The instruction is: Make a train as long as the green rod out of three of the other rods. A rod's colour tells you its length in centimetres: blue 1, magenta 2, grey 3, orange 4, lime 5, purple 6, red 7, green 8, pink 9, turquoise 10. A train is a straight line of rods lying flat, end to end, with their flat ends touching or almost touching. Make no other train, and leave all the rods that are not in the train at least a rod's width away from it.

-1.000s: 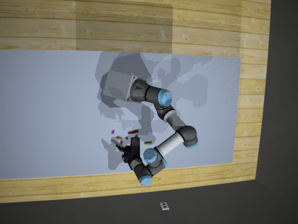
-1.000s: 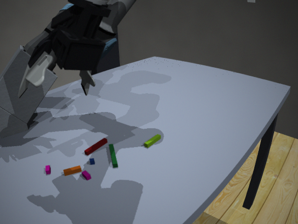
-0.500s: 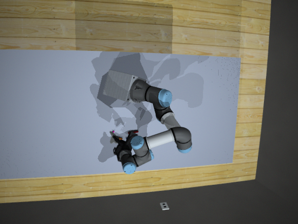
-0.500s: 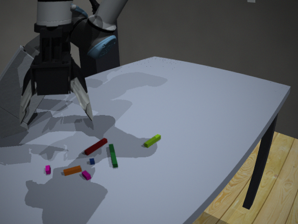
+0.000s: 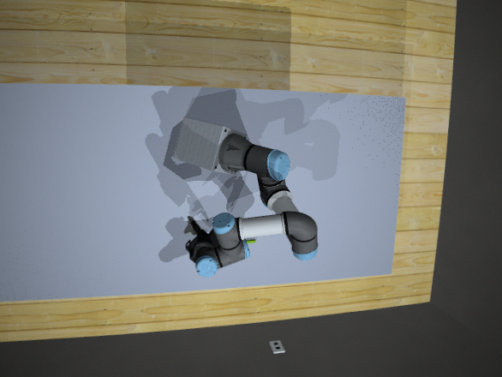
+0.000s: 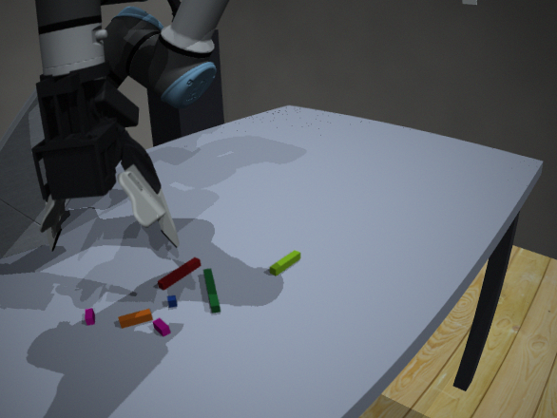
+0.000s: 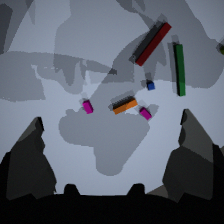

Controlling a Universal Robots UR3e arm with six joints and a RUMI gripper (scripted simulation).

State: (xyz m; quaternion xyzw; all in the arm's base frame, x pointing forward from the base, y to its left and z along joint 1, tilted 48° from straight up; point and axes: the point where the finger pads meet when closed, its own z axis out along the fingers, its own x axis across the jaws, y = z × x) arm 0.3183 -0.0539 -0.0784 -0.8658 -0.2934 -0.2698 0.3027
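Hand (image 5: pixel 188 233) (image 6: pixel 115 247) (image 7: pixel 110 114) spread wide, nothing pinched, above desk (image 5: pixel 86 193) (image 6: pixel 404 214) (image 7: pixel 25 107). Wrist view: orange rod (image 6: pixel 135 318) (image 7: pixel 125 106) lies just ahead of the fingertips, slightly right of centre. Its long axis runs mostly finger to finger, so gripping its sides likely needs close to a quarter turn. Left magenta rod (image 6: pixel 89 316) (image 7: pixel 88 106) sits left of orange, long axis mostly across the closing line; easier grip. Right magenta rod (image 6: pixel 162 327) (image 7: pixel 145 113) is slanted, just beside orange's right end, apart; may get bumped. Blue rod (image 6: pixel 172 301) (image 7: pixel 151 85) beyond. Red rod (image 6: pixel 180 273) (image 7: pixel 153 44) and green rod (image 6: pixel 212 290) (image 7: pixel 180 70) farther out; lime rod (image 5: pixel 251 241) (image 6: pixel 285 262) (image 7: pixel 222 49) outermost. No train yet. Orange plus both magentas fits; lime, magenta, blue also would.
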